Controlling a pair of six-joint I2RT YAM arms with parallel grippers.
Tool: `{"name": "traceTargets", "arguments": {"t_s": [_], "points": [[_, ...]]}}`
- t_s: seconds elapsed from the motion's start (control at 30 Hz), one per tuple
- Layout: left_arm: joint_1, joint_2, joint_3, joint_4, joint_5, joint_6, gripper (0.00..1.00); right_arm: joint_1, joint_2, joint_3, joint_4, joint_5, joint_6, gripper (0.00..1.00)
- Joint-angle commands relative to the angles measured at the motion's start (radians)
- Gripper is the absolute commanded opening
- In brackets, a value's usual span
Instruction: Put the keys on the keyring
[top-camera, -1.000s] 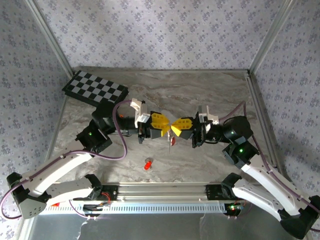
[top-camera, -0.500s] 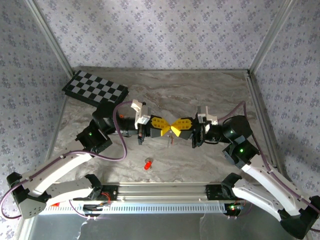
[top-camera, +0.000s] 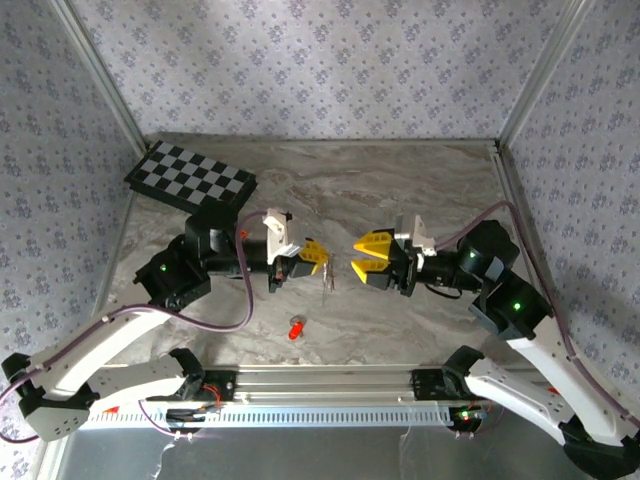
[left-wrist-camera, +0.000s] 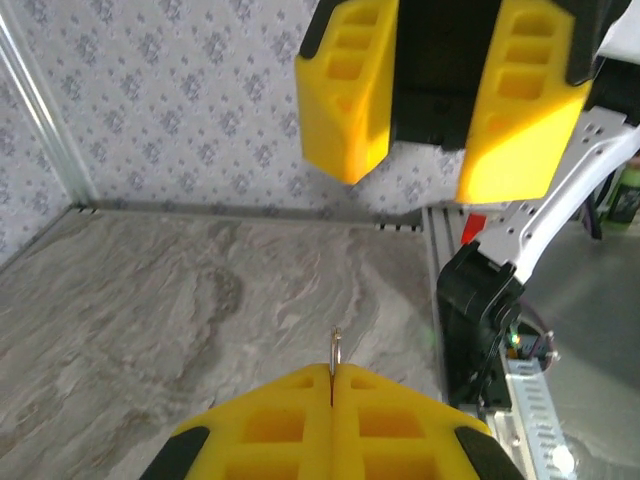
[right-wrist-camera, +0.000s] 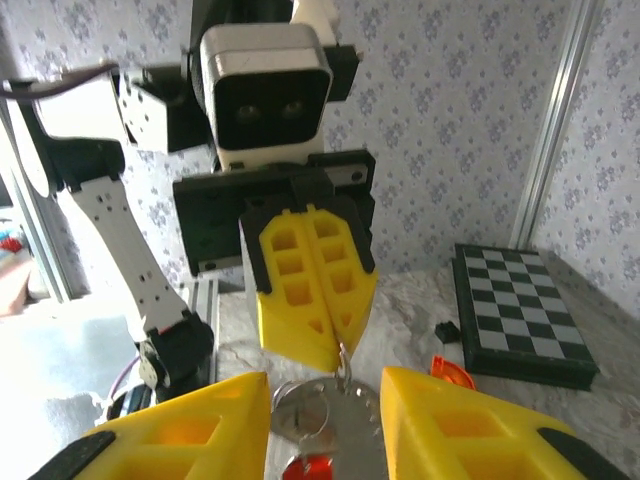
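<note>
My left gripper (top-camera: 322, 256) is shut on the small ring at the top of the silvery keyring (right-wrist-camera: 350, 412), which hangs below its yellow fingers (right-wrist-camera: 312, 285). A round ring and a red-headed key (right-wrist-camera: 310, 467) hang with the keyring. From above, the bundle (top-camera: 328, 276) dangles high over the table. In the left wrist view the ring's thin edge (left-wrist-camera: 336, 348) pokes out of the shut left gripper (left-wrist-camera: 332, 374). My right gripper (top-camera: 357, 257) faces it from the right, open, a short way off and holding nothing. Its fingers frame the keyring in the right gripper (right-wrist-camera: 325, 440) view. A second red key (top-camera: 295, 328) lies on the table nearer the front.
A chessboard (top-camera: 190, 178) lies at the far left of the marble table (top-camera: 400, 190). A small orange piece (right-wrist-camera: 452, 372) and a small black piece (right-wrist-camera: 447, 330) lie near it. The metal rail (top-camera: 320, 382) runs along the front edge.
The right gripper has opened and drawn back to the right. The left gripper has pulled slightly left, and the keyring now hangs from it alone.
</note>
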Motion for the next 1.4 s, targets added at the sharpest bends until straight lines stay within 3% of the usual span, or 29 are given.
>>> {"name": "traceTargets", "arguments": {"t_s": [0.0, 0.23, 0.4, 0.87, 1.2, 1.37], "points": [[-0.021, 0.017, 0.078, -0.148, -0.057, 0.119, 0.0, 0.033, 0.015, 0.042, -0.155, 0.062, -0.095, 0.38], [-0.055, 0.041, 0.107, -0.203, -0.081, 0.169, 0.0, 0.095, 0.09, 0.055, -0.146, 0.128, -0.131, 0.45], [-0.072, 0.046, 0.104, -0.201, -0.086, 0.168, 0.0, 0.112, 0.118, 0.046, -0.123, 0.136, -0.149, 0.34], [-0.077, 0.047, 0.098, -0.193, -0.092, 0.169, 0.0, 0.127, 0.158, 0.058, -0.174, 0.123, -0.162, 0.26], [-0.077, 0.04, 0.088, -0.189, -0.092, 0.164, 0.0, 0.144, 0.166, 0.067, -0.176, 0.138, -0.172, 0.0], [-0.077, 0.038, 0.083, -0.19, -0.092, 0.158, 0.0, 0.166, 0.164, 0.066, -0.17, 0.164, -0.177, 0.0]]}}
